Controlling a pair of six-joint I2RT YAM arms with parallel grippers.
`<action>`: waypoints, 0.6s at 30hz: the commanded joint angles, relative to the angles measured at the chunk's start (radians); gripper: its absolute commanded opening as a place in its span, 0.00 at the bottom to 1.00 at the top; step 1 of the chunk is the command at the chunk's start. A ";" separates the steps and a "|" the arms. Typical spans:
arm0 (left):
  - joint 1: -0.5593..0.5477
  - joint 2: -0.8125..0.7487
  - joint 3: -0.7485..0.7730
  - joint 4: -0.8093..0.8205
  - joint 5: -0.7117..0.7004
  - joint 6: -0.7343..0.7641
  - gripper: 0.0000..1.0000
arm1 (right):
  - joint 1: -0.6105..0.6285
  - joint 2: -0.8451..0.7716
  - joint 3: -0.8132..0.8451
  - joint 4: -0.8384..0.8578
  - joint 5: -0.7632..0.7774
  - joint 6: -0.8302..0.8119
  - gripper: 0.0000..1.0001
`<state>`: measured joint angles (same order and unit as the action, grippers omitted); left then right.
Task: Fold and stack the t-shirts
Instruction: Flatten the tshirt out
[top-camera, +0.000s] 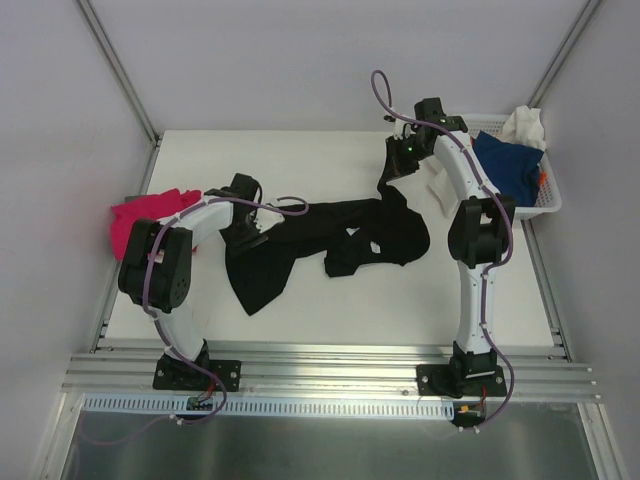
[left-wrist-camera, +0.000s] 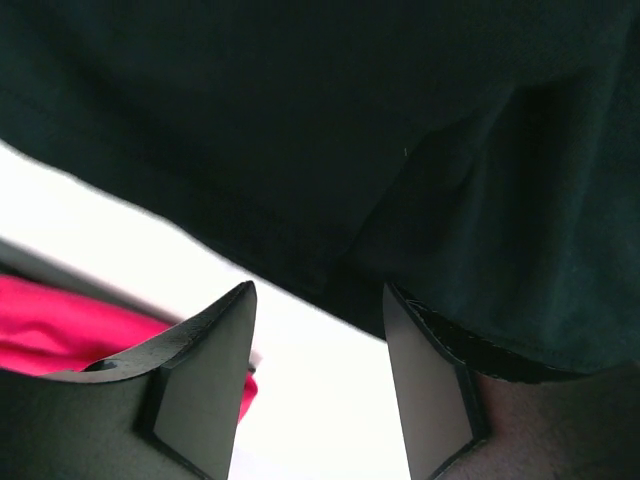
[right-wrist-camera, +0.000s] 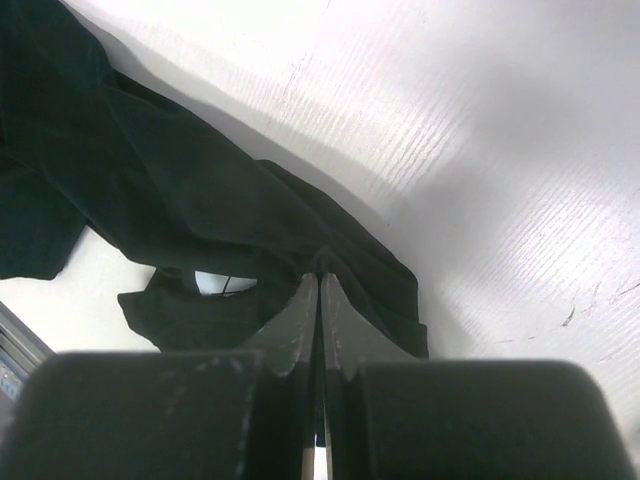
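- One black t-shirt (top-camera: 375, 235) sprawls crumpled across the middle of the white counter (top-camera: 300, 160). Its far-right end is raised off the surface.
- One pink t-shirt (top-camera: 145, 212) lies bunched at the counter's left edge, well apart from the rest.
- One blue t-shirt (top-camera: 510, 165), one white t-shirt (top-camera: 525, 125) and a sliver of an orange t-shirt (top-camera: 541, 176) sit together in the single white lattice basket (top-camera: 545, 207) at the far right corner.
- The right jaws are pressed together, clamped on a fold of the black t-shirt. In the right wrist view the cloth drops away from the tips onto the counter below.
- The left jaws stand well apart and hold nothing, with bare counter showing in the gap between them. The black t-shirt's edge lies just ahead of the tips, close against the outer side of one finger (left-wrist-camera: 430, 385). The pink t-shirt shows beside the other.
- Two arms work the scene: the left arm (top-camera: 165, 265) over the shirt's near-left end and the right arm (top-camera: 480, 230) over its raised far end.
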<state>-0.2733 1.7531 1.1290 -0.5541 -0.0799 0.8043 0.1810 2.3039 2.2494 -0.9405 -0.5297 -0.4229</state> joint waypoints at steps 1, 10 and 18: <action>0.006 0.040 0.048 -0.004 0.029 0.022 0.53 | -0.002 -0.003 0.019 0.008 0.007 -0.007 0.00; 0.006 0.057 0.078 -0.006 0.026 0.015 0.24 | -0.003 0.005 0.029 0.014 0.014 -0.001 0.01; 0.011 0.029 0.061 -0.006 0.020 0.003 0.19 | 0.000 0.022 0.047 0.019 0.011 0.007 0.00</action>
<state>-0.2729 1.8175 1.1801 -0.5537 -0.0761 0.8032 0.1810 2.3306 2.2551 -0.9314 -0.5129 -0.4225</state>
